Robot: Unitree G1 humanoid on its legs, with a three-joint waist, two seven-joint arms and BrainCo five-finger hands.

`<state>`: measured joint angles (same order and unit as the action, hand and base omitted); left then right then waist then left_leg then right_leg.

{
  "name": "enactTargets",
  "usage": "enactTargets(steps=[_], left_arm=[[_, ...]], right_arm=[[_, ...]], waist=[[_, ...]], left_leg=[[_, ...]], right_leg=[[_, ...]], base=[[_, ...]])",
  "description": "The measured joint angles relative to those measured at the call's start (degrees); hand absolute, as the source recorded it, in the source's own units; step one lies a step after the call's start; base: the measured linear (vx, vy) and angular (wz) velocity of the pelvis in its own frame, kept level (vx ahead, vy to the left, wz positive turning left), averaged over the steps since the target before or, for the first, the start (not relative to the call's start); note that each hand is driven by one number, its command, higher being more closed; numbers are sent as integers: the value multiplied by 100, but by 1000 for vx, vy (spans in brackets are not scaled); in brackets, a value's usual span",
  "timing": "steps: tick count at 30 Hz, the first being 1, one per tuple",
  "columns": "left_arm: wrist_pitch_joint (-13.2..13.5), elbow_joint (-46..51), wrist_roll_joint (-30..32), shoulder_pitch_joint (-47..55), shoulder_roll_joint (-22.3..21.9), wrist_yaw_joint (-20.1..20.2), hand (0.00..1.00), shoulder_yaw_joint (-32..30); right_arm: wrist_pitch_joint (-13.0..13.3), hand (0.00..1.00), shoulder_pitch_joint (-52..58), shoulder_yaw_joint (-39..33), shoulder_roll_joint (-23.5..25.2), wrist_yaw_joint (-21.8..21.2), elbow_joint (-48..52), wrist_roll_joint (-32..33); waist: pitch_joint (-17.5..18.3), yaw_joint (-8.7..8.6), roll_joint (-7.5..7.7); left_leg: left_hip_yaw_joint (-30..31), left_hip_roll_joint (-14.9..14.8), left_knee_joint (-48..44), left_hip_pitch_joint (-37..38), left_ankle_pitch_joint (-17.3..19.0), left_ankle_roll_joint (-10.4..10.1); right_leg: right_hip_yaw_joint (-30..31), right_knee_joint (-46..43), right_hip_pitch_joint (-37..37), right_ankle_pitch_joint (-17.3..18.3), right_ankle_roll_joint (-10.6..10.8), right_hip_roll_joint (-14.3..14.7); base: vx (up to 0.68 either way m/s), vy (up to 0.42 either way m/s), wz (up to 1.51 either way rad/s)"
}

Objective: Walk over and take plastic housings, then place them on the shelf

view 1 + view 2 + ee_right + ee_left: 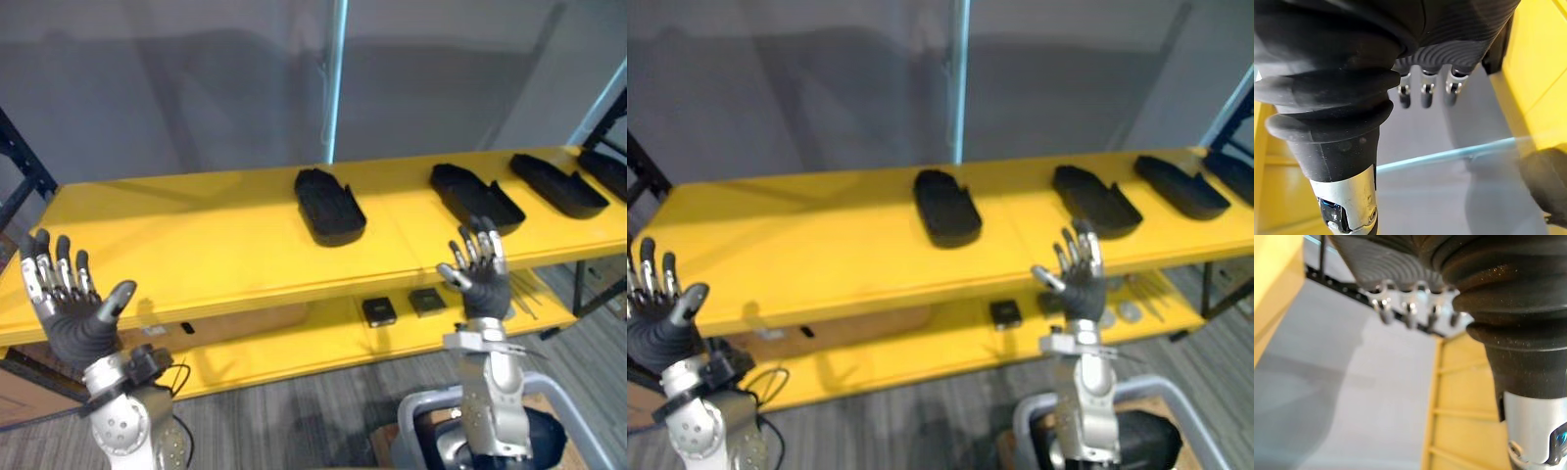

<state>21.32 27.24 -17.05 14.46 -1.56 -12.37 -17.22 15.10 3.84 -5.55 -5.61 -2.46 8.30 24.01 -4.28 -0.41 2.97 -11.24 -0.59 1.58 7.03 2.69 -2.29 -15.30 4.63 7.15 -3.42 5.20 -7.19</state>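
The left robot hand (73, 318) and right robot hand (482, 279) are both raised, open and empty, before the yellow shelf (196, 235), so a hasty forward reach could shove a housing along the board or off its far edge instead of gripping it. The nearest housing (477, 196) lies on the top board just beyond the right robot hand. The middle housing (329, 206) lies between the two hands, well apart from the left.

We find no text, label, number or sign that we can read; the black housings (330, 206) and the yellow shelf (196, 245) show no legible marks.
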Motion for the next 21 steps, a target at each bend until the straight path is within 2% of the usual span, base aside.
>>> enactTargets(steps=[5,10,12,15,17,21], left_arm=[[-11,-16,-14,2,-3,-81,0,-2],[-49,-200,-47,-1,-3,-298,0,-19],[-128,-366,-45,-67,-3,-336,0,-15],[-334,-567,-10,-166,-2,-390,0,-15],[-534,-621,-3,-172,-2,-389,0,-11],[-734,-755,27,-142,9,-382,0,-9]], right_arm=[[0,0,66,-192,122,-25,-74,267],[-2,0,151,-336,263,-259,-256,568],[-7,0,149,-337,311,-265,-262,558],[-82,0,105,-341,311,-131,-310,188],[-209,0,-1,-447,303,11,-462,-64],[-400,0,-260,-763,222,309,-987,-268]], waist=[[-191,-21,3],[-344,-28,-66],[-365,-27,-80],[-372,-28,-79],[-378,-30,-69],[-378,-16,-70]], left_leg=[[60,5,-39,22,-1,1],[19,19,-13,60,0,1],[-14,17,-6,69,1,3],[-32,16,4,69,6,7],[-39,17,20,71,11,11],[-34,20,94,84,10,10]], right_leg=[[-40,-1,67,-2,0,-31],[-26,-1,80,-1,3,-50],[-10,-1,83,-2,4,-51],[6,-2,82,-3,6,-50],[10,-2,80,-3,7,-51],[-1,-3,80,-2,10,-51]], base=[[0,0,4],[0,0,-3],[0,0,-4],[0,0,0],[0,0,0],[-1,1,1]])
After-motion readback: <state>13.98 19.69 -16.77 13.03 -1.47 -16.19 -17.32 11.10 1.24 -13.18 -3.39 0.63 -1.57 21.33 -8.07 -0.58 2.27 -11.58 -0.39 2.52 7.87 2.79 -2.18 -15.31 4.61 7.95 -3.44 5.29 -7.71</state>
